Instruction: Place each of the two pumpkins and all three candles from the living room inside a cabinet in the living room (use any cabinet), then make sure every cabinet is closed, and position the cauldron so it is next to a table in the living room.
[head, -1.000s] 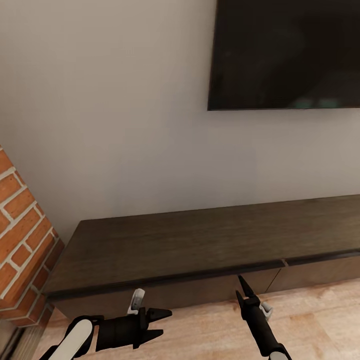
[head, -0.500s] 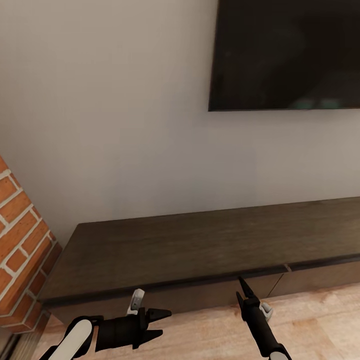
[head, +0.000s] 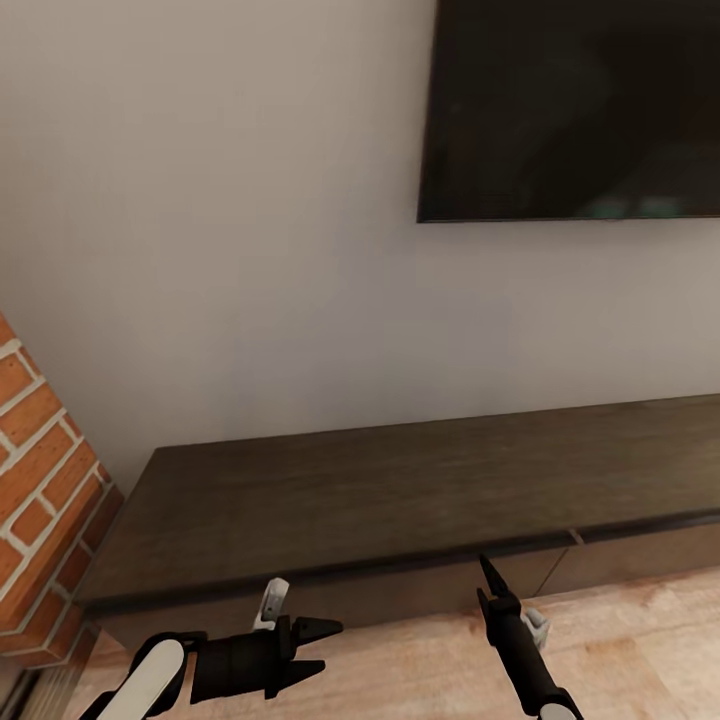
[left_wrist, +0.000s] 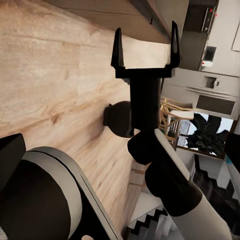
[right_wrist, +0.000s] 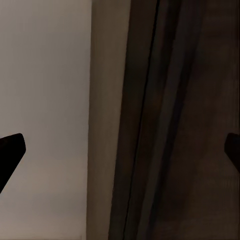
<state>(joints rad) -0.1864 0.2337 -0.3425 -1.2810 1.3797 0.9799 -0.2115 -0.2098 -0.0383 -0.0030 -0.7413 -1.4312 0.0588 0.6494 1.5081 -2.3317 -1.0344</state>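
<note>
The long dark-brown cabinet (head: 400, 490) runs along the wall, and its drawer fronts (head: 640, 545) look shut. My right gripper (head: 488, 578) stands open just in front of the cabinet's front edge, fingers pointing up at it. In the left wrist view the right gripper (left_wrist: 146, 46) shows its two fingers spread and empty. The right wrist view faces the cabinet's dark wood (right_wrist: 190, 120) close up. My left gripper (head: 325, 645) is open and empty, low over the floor, pointing to the right. Pumpkins and candles are out of view. A small dark round shape (left_wrist: 117, 117) sits behind the right arm; I cannot tell what it is.
A black TV (head: 570, 110) hangs on the grey wall above the cabinet. A red brick column (head: 40, 480) stands at the cabinet's left end. Pale wood floor (head: 640, 640) lies in front. A kitchen with grey units (left_wrist: 210, 85) and a plant (left_wrist: 205, 137) shows far off.
The whole picture has shifted slightly, so the camera moved a little. My right gripper sits a touch lower against the cabinet front. The left gripper has not moved.
</note>
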